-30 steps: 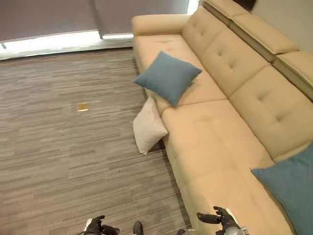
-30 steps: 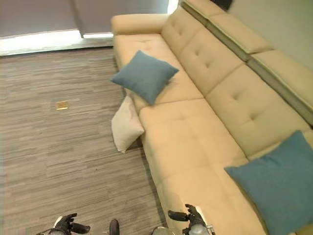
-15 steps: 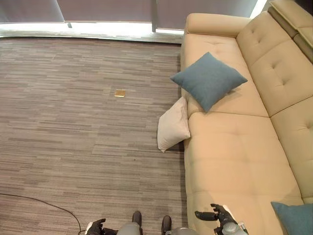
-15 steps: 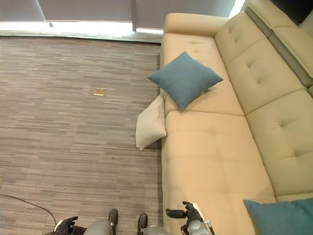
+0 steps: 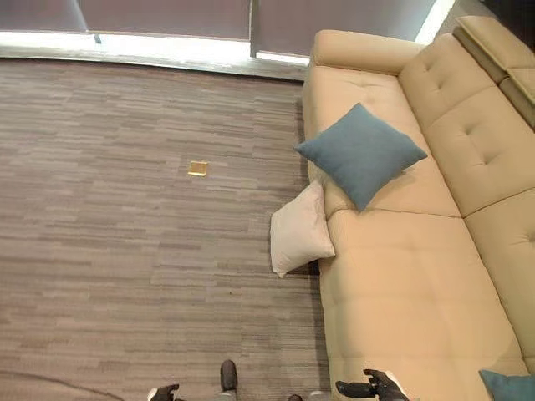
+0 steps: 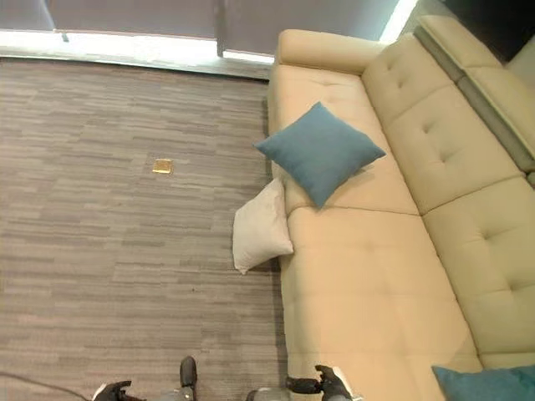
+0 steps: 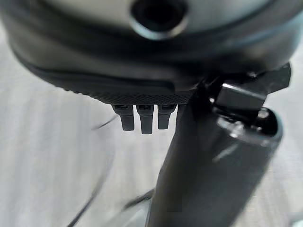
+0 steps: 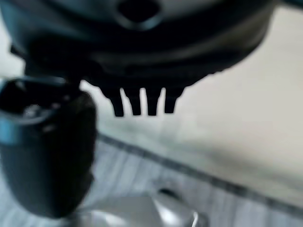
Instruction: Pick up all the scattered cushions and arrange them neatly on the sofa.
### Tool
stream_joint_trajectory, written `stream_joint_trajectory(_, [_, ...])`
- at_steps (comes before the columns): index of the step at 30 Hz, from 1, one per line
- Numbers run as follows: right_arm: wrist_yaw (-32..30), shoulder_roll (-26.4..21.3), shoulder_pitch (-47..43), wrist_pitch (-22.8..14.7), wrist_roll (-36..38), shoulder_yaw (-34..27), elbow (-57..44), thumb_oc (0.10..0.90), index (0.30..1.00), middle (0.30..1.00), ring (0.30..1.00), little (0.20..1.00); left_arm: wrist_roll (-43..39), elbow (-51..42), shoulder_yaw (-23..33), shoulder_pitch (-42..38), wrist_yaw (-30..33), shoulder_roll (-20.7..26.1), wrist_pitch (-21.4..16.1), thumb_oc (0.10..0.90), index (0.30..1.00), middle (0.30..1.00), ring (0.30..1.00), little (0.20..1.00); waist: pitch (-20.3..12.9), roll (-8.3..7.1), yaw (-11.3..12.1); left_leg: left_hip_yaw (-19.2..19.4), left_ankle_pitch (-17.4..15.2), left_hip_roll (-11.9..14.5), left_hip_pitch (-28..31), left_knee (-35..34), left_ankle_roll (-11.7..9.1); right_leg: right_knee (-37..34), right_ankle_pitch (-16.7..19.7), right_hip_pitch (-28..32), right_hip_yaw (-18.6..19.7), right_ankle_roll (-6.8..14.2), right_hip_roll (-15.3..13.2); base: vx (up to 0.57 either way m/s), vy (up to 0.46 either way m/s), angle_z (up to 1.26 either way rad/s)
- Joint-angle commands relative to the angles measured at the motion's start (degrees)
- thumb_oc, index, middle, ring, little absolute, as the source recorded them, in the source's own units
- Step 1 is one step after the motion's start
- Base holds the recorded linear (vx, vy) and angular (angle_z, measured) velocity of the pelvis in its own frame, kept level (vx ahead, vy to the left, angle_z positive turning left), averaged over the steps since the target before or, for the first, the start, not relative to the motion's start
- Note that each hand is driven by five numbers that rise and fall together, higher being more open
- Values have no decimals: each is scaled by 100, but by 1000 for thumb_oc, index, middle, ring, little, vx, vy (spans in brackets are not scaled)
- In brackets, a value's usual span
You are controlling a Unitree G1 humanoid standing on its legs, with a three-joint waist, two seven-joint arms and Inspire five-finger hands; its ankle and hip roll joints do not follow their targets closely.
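A long beige tufted fabric sofa (image 5: 418,276) is seen along the right side of the scene, standing on a grey striped carpet floor (image 5: 125,217). A square blue-grey fabric cushion (image 5: 361,153) is laid flat on the sofa seat near the far armrest, with one corner projecting past the front seat edge. A cream-white square cushion (image 5: 298,231) is propped on the floor against the sofa front, directly below that projecting corner and touching the sofa base. A second blue cushion (image 6: 489,385) is partly seen at the near end of the sofa seat. A small brass floor plate (image 5: 198,168) is set into the carpet, well apart from the cushions. A bright window strip (image 5: 167,46) runs along the far wall.

The left hand (image 7: 144,118) is held over the carpet, fingers extended and relaxed, nothing grasped. The right hand (image 8: 142,101) is held above the sofa front edge, fingers likewise extended, nothing grasped.
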Motion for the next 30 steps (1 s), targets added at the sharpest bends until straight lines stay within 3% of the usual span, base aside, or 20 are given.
stream_joint_trajectory(1, [-125, -83, -195, -67, -216, 140, -143, 800, 900, 900, 900, 900, 92, -100, 37, 63, 52, 135, -57, 800, 900, 900, 900, 900, 79, -68, 49, -97, -820, 69, -212, 666, -125, -778, 570, 179, 243, 60, 261, 358, 103, 9])
stream_joint_trajectory(2, [-111, -71, -205, -59, -217, 168, -79, 800, 900, 900, 900, 900, 8, -128, 78, 61, 43, 119, -71, 800, 900, 900, 900, 900, 73, -77, -6, -201, -867, -25, -64, 556, -130, -1319, 498, 30, 301, 47, 527, 304, 64, -4])
stream_joint_trajectory(3, [-112, -71, -205, -60, -217, 169, -77, 800, 900, 900, 900, 900, 8, -128, 78, 62, 43, 119, -71, 800, 900, 900, 900, 900, 87, -75, -11, -207, -873, -22, -41, 550, -132, -1327, 491, 57, 293, 46, 529, 392, 44, 6])
stream_joint_trajectory(4, [-111, -86, -238, -21, -203, 160, 34, 800, 900, 900, 900, 900, -42, -94, 81, 48, 19, 101, -73, 800, 900, 900, 900, 900, 100, -116, -96, -280, -960, -154, 83, 500, -131, -2077, 652, -176, 305, 81, 714, 272, 24, 10])
stream_joint_trajectory(5, [-106, -97, -253, 2, -207, 152, 73, 800, 900, 900, 900, 900, -41, -65, 79, 38, 4, 86, -62, 800, 900, 900, 900, 900, 117, -126, -139, -354, -1019, -205, 164, 481, -125, -2360, 762, -256, 316, 125, 780, 272, 25, 16])
stream_joint_trajectory(7, [-116, -109, -254, 12, -230, 158, 93, 800, 900, 900, 900, 900, -34, -41, 79, 30, -7, 80, -64, 800, 900, 900, 900, 900, 139, -147, -170, -412, -1072, -253, 235, 491, -122, -2583, 867, -320, 292, 150, 837, 179, 10, 19])
stream_joint_trajectory(10, [-118, -145, -145, 42, -284, 110, 171, 800, 900, 900, 900, 900, -44, 74, 135, 36, -20, 50, -70, 800, 900, 900, 900, 900, 159, -194, -220, -561, -1385, -427, 446, 682, -129, -2973, 955, -250, -36, 137, 801, 330, -24, 24])
stream_joint_trajectory(11, [-128, -153, 20, 42, -243, 41, 215, 800, 900, 900, 900, 900, 11, 109, 124, 107, -11, 16, -62, 800, 900, 900, 900, 900, 96, -188, -263, -594, -1601, -443, 520, 955, -223, -3015, 846, -22, -39, 9, 799, 304, -63, 15])
stream_joint_trajectory(13, [-125, -175, 85, 46, -228, -6, 248, 800, 900, 900, 900, 900, 36, 123, 147, 180, -25, -18, -55, 800, 900, 900, 900, 900, 22, -187, -298, -592, -1700, -437, 499, 1220, -342, -3002, 798, 83, -26, -59, 795, 320, -74, 57])
stream_joint_trajectory(14, [-141, -193, 111, 47, -197, -44, 302, 800, 900, 900, 900, 900, 75, 141, 143, 262, -36, -68, -36, 800, 900, 900, 900, 900, -30, -131, -333, -413, -1510, -311, 388, 1885, -584, -3108, 716, 372, -60, -173, 822, 318, -67, 88])
stream_joint_trajectory(15, [-141, -190, 110, 47, -197, -44, 303, 800, 900, 900, 900, 900, 75, 141, 143, 261, -36, -65, -36, 800, 900, 900, 900, 900, -44, -141, -342, -418, -1491, -323, 371, 1876, -582, -3115, 727, 357, -63, -171, 810, 293, -81, 69])
stream_joint_trajectory(16, [-164, -246, 72, 25, -110, -73, 246, 800, 900, 900, 900, 900, -13, 54, 141, 264, -44, -71, -32, 800, 900, 900, 900, 900, 35, -198, -308, -353, -920, -231, -155, 2999, -826, -3181, 715, 565, 20, -290, 799, 91, -45, 20])
stream_joint_trajectory(19, [-183, -281, 43, 17, -55, -81, 206, 800, 900, 900, 900, 900, -67, -21, 120, 231, -16, -61, -36, 800, 900, 900, 900, 900, 32, -262, -295, -82, -897, -4, -441, 3440, -800, -3232, 609, 730, 29, -379, 785, 229, -54, -4])
stream_joint_trajectory(20, [-206, -321, 36, 40, 17, -103, 190, 800, 900, 900, 900, 900, -77, -77, 75, 229, -18, -55, -19, 800, 900, 900, 900, 900, 30, -327, -252, 122, -1076, 196, -690, 3434, -653, -3229, 498, 860, 47, -390, 699, 146, 11, -18])
stream_joint_trajectory(23, [-214, -350, 16, 39, 34, -107, 169, 800, 900, 900, 900, 900, -79, -77, 31, 196, -14, -52, -16, 800, 900, 900, 900, 900, 21, -351, -207, 57, -1297, 254, -840, 3087, -556, -3196, 388, 942, 109, -340, 668, 248, 74, -3])
stream_joint_trajectory(24, [-210, -368, -13, 37, 4, -90, 168, 800, 900, 900, 900, 900, -74, -54, 6, 173, -9, -47, -22, 800, 900, 900, 900, 900, 8, -335, -163, -125, -1230, 332, -932, 2417, -580, -3216, 272, 1063, 203, -270, 670, 275, 119, -25])
stream_joint_trajectory(25, [-209, -367, -15, 37, 4, -91, 168, 800, 900, 900, 900, 900, -74, -53, 6, 172, -9, -46, -22, 800, 900, 900, 900, 900, -5, -343, -170, -126, -1203, 320, -936, 2387, -578, -3221, 280, 1050, 199, -269, 660, 397, 239, -34])
stream_joint_trajectory(26, [-228, -374, -46, 15, -15, -69, 156, 800, 900, 900, 900, 900, -149, -50, 0, 138, 0, -65, -62, 800, 900, 900, 900, 900, 26, -230, -80, -621, -678, 296, -1055, 1513, -711, -3224, 191, 1176, 396, -223, 765, 192, 143, -19])
stream_joint_trajectory(28, [-242, -382, -46, 14, -37, -80, 161, 800, 900, 900, 900, 900, -178, -37, -6, 138, 12, -78, -58, 800, 900, 900, 900, 900, 28, -195, -58, -826, -501, 301, -1116, 1276, -753, -3235, 181, 1230, 474, -207, 778, 222, 178, -31])
stream_joint_trajectory(30, [-200, -342, -9, 32, -97, -110, 247, 800, 900, 900, 900, 900, -98, 67, -22, 126, -5, -91, -39, 800, 900, 900, 900, 900, -54, -174, -73, -935, -570, 301, -976, 1161, -752, -3228, 104, 1319, 561, -147, 703, 316, 257, -79])
